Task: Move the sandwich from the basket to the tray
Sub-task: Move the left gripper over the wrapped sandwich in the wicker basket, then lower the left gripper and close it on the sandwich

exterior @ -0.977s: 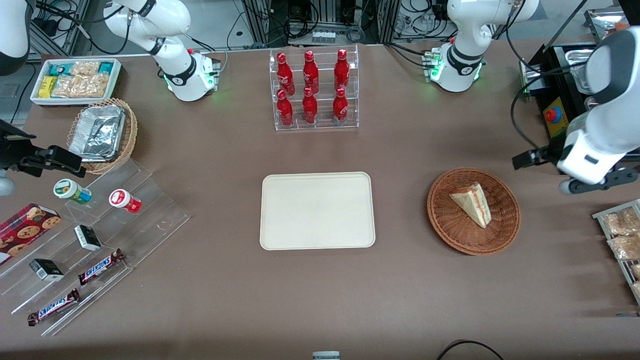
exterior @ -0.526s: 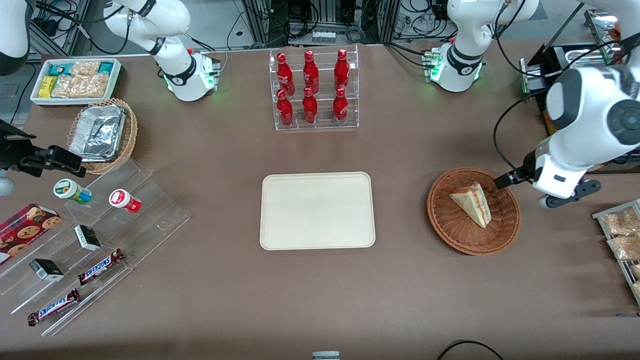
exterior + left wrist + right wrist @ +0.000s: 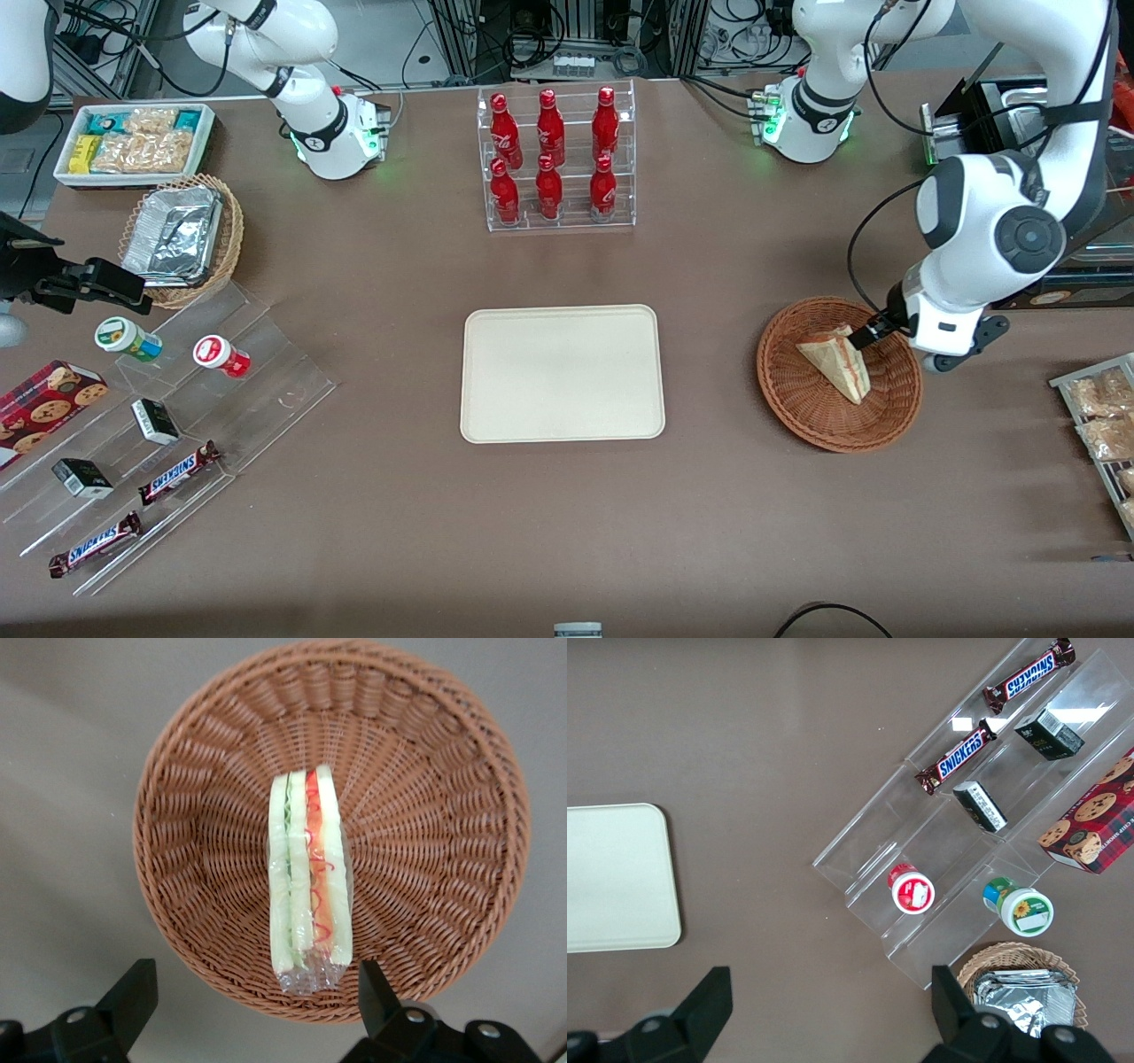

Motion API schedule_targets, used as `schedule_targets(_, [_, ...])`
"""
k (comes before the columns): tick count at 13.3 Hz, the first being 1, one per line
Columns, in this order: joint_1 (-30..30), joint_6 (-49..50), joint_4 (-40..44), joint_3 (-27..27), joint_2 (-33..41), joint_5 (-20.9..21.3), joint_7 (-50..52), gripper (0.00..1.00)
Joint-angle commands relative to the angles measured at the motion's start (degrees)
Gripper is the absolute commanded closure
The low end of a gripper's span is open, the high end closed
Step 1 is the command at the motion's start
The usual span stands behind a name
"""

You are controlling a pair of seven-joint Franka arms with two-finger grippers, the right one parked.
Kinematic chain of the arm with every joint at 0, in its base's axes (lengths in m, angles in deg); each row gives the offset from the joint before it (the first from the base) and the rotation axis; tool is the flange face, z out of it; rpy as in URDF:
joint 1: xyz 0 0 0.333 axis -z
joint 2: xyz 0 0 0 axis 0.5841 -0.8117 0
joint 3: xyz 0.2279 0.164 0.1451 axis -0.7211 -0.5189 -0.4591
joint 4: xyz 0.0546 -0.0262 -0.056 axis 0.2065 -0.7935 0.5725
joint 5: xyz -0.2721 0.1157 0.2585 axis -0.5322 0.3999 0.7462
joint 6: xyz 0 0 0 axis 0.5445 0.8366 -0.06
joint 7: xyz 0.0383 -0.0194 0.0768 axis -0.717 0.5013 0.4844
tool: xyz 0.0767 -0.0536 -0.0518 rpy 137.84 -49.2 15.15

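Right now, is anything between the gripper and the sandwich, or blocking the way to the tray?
Nothing visible. The open gripper hangs over the sandwich in the basket; only bare table lies toward the tray.

A round reddish-brown woven wicker basket (image 3: 416, 771) shows rough, ribbed strands beneath a pale bread sandwich (image 3: 309, 877) in glossy clear film. The flat cream tray (image 3: 562, 373) looks smooth and matt, like the brown table surface (image 3: 567, 514). The black matt gripper (image 3: 252, 1005) hovers, fingers apart, at the basket's rim.

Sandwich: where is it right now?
The sandwich lies in the basket, toward the working arm's end of the table beside the tray. The open gripper hovers over it, not touching.
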Motion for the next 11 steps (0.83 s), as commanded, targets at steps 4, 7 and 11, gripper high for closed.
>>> schedule_targets(4, [1.54, -6.07, -0.05, -0.02, -5.60, 0.66, 1.98, 0.00])
schedule_targets(7, [1.54, -8.54, 0.04, -0.02, -8.24, 0.49, 1.98, 0.00])
schedule_targets(11, [1.97, -9.07, -0.05, -0.02, -9.66, -0.13, 5.47, 0.25])
